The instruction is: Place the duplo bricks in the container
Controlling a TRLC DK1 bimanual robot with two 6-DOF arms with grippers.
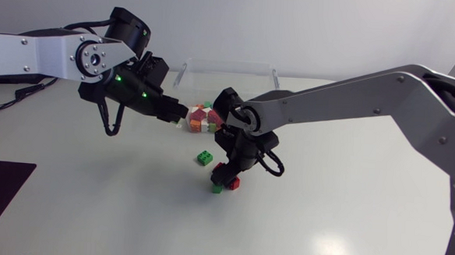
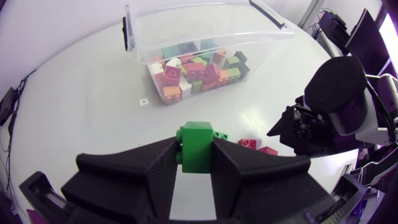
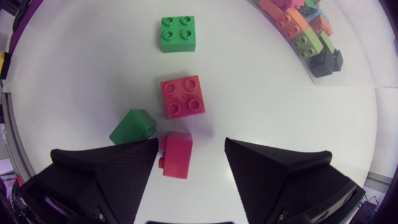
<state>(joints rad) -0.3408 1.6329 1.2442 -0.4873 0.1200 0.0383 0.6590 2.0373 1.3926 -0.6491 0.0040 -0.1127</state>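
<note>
By right end effector [image 3: 191, 149] — two green bricks [image 3: 177, 33], two red bricks [image 3: 182, 96]

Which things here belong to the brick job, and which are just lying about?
Job: clear container with bricks inside; green brick in the left gripper's jaws; loose green studded brick, red studded brick, red brick on its side, tilted green brick; right gripper over these.
Lying about: small white tag beside the container.
</note>
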